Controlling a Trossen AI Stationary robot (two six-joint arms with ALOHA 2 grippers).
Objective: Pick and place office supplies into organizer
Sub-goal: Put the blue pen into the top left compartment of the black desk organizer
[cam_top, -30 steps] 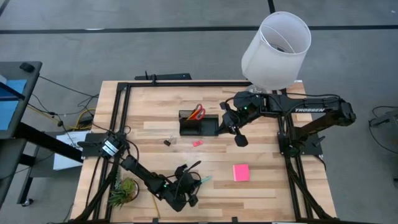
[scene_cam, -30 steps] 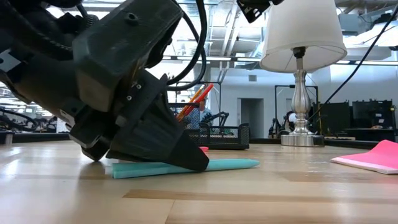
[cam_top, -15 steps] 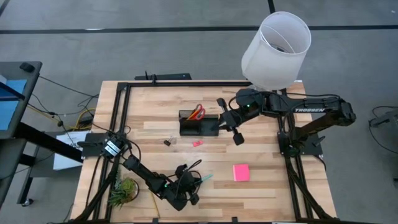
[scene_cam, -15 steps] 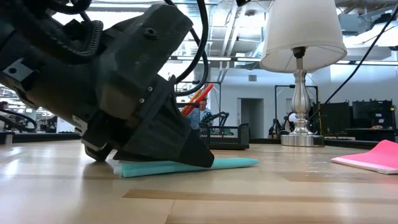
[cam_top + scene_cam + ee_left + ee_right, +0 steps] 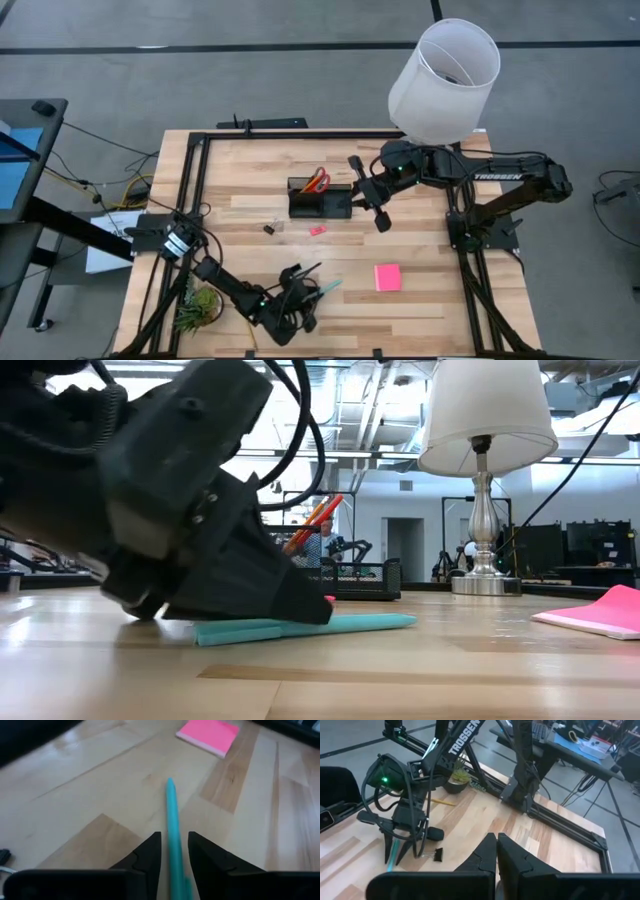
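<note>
Seen from above, the left gripper (image 5: 303,300) sits low at the table's near edge, about seven o'clock from the table's middle, with the green plant tuft (image 5: 200,306) just to its nine o'clock. Its fingers are pressed down to the wood and stand a little apart, one on each side of the teal pen (image 5: 175,845) — the left wrist view shows the pen running straight up the gap between the two dark fingertips (image 5: 150,851), with a thin strip of space on either side, so the claw straddles the pen rather than clamps it. In the low view the pen (image 5: 310,626) lies flat on the table under the gripper (image 5: 290,605), its tip sticking out toward three o'clock.

Further along, the pink sticky pad (image 5: 388,277) lies at about two o'clock from the left gripper, well apart from it. Near the table's middle are a small black clip (image 5: 269,229) and the tiny pink eraser (image 5: 317,230), and just past them at twelve o'clock the black organizer (image 5: 320,205) with the red-handled scissors (image 5: 318,181) standing in it.

The right gripper (image 5: 368,198) hovers at the organizer's three o'clock side — fingers pressed together, holding nothing.
</note>
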